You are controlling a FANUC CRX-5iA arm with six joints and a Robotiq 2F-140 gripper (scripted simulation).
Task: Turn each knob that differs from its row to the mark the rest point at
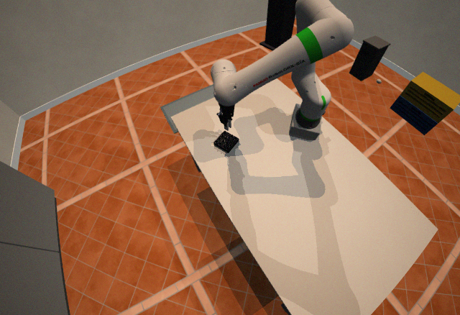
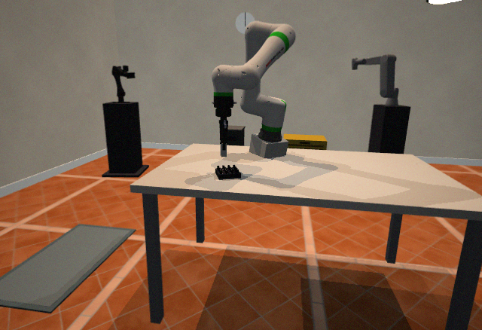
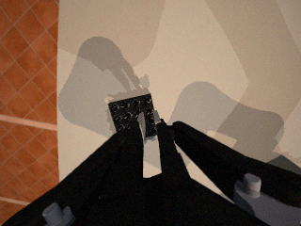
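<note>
Black plastic by the look of it, the knob box sits on the pale counter near its corner, standing flat with the knobs up. It's small and probably light, so a hard sideways push could slide or tip it. The knobs are rigid little stubs, best pinched across the sides from straight above and turned gently. The pincer hangs above the box, a bit off toward the arm's base. Its fingers are nearly together with just a narrow slit between them, and nothing's in there. Which knobs are off can't be made out, the marks are way too tiny. No real containers on the counter, only a yellow and blue crate off to the side, contents not visible.
</note>
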